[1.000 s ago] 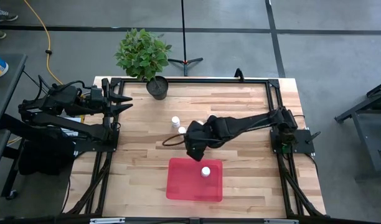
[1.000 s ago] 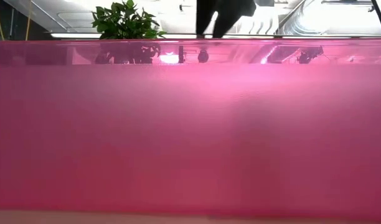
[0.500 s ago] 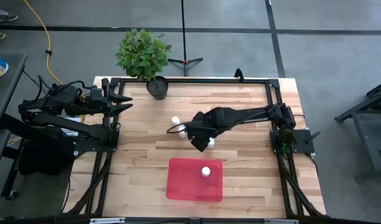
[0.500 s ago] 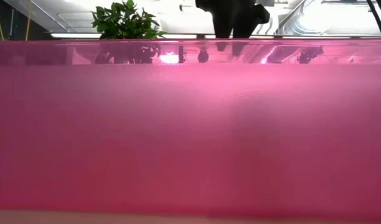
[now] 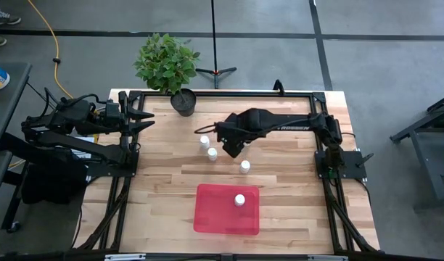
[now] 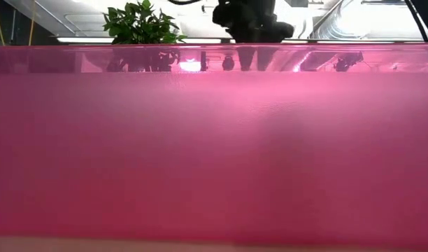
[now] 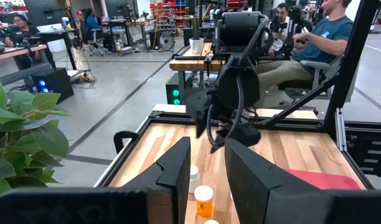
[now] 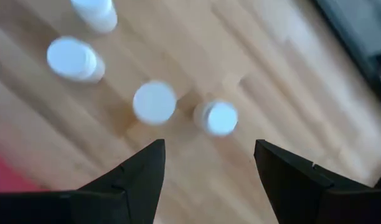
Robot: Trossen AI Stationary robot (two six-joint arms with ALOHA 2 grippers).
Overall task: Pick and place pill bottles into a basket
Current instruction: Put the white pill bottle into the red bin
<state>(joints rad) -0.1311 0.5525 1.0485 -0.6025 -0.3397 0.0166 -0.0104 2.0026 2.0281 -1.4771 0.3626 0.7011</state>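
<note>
The left gripper (image 5: 144,120) waits at the table's far left edge, its two pointed dark fingers spread apart with nothing between them; in its own wrist view those fingers (image 7: 178,168) frame the tabletop. The right gripper (image 5: 229,145) hangs over the middle of the table, and its wrist view shows the two dark wedge-shaped fingers (image 8: 137,174) well apart, empty, above wood where several white-capped pill bottles stand.

On the table's far left sits a dark round plant pot (image 5: 183,102) holding a leafy green plant (image 5: 164,61). Toward the centre stand five small cylindrical pill bottles with white caps: one (image 5: 204,141) farthest left, a second (image 5: 212,154) just beside it and slightly nearer, a third (image 5: 244,166) off to the right, apart from the pair, and two more beneath the right arm. All five stand on the wood, outside the basket.

The basket (image 5: 211,217) is a flat, shallow, bright red rectangle with rounded corners, lying at the near middle of the table. It holds one upright pill bottle (image 5: 239,199), near its far right part.

The table (image 5: 280,181) is light wood in narrow planks, framed by black rails. In the low view the basket's translucent red wall (image 6: 214,154) fills nearly everything.
</note>
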